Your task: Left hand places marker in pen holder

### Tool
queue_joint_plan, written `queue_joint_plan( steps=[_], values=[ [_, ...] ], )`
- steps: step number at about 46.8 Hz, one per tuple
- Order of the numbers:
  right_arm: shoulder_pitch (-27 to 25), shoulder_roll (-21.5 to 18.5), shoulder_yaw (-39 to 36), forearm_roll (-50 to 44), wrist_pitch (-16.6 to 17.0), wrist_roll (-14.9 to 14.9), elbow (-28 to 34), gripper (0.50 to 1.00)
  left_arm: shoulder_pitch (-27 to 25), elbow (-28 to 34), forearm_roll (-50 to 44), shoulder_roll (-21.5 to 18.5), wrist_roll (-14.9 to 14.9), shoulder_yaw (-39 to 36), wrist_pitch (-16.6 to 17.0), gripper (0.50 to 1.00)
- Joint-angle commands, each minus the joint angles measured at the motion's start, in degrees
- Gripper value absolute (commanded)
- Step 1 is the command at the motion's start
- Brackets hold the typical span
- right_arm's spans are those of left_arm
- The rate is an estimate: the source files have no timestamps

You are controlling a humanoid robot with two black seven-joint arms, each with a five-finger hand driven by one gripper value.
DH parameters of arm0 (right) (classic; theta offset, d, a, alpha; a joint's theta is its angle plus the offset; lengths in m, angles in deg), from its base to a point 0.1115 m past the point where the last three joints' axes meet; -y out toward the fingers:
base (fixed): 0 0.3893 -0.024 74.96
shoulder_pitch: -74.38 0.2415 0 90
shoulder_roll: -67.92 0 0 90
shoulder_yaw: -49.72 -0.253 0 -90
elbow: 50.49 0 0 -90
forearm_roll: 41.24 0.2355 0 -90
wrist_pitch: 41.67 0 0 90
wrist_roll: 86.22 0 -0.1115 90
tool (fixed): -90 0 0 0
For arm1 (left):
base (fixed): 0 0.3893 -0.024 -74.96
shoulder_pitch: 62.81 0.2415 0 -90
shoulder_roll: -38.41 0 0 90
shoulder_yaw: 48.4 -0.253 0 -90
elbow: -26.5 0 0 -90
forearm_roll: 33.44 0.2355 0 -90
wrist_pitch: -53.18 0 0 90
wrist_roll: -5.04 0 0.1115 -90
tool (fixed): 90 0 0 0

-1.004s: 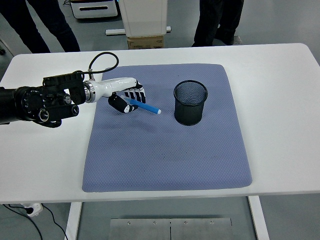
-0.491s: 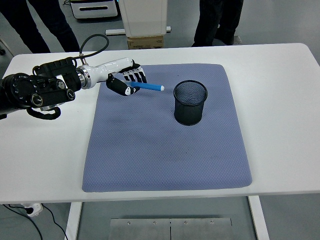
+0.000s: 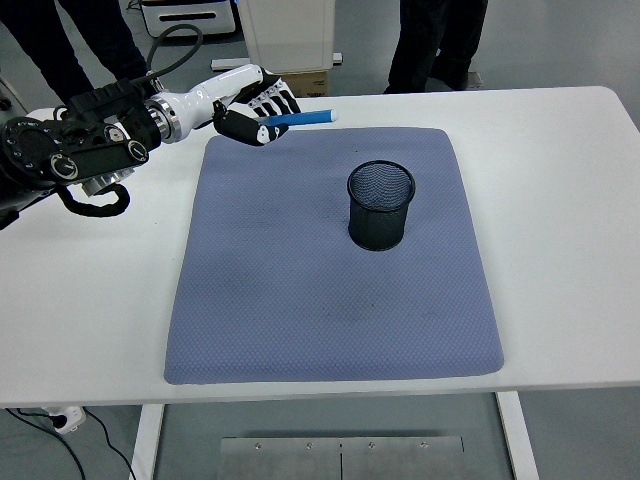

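Up near the table's [image 3: 560, 150] far edge, a little left of the middle, the left hand [image 3: 255, 108] has its fingers curled tight around a blue marker [image 3: 298, 119]. It's gripped at one end, and the rest sticks out roughly level toward the right, hanging over the mat's [image 3: 330, 300] far left corner. So the marker is in the air, not in the holder [image 3: 380, 205] yet. That black mesh cup stands upright on the mat, right of center and toward the far edge, well apart from the hand. A couple of people's legs [image 3: 430, 45] show past the far edge. Right arm isn't visible anywhere.
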Motion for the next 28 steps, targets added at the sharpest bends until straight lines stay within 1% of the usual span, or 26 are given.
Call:
queue_joint_plan(
  steps=[1,5,16,23,28],
  values=[
    [0.0,0.0,0.0,0.0,0.0,0.0,0.0,1.000,0.2,-0.3,-1.4,0.5,0.1,1.3,-0.6,0.500],
    [0.0,0.0,0.0,0.0,0.0,0.0,0.0,1.000,0.2,-0.4,-3.4,0.8,0.8,2.2,-1.9,0.500],
    [0.0,0.0,0.0,0.0,0.0,0.0,0.0,1.000,0.7,-0.5,-7.2,3.0,1.1,6.8,-2.3,0.500],
    [0.0,0.0,0.0,0.0,0.0,0.0,0.0,1.000,1.4,-0.5,-9.9,3.3,1.1,9.3,-6.0,0.500],
    [0.0,0.0,0.0,0.0,0.0,0.0,0.0,1.000,1.6,-0.4,-10.2,3.8,1.1,9.9,-6.4,0.500]
  ],
)
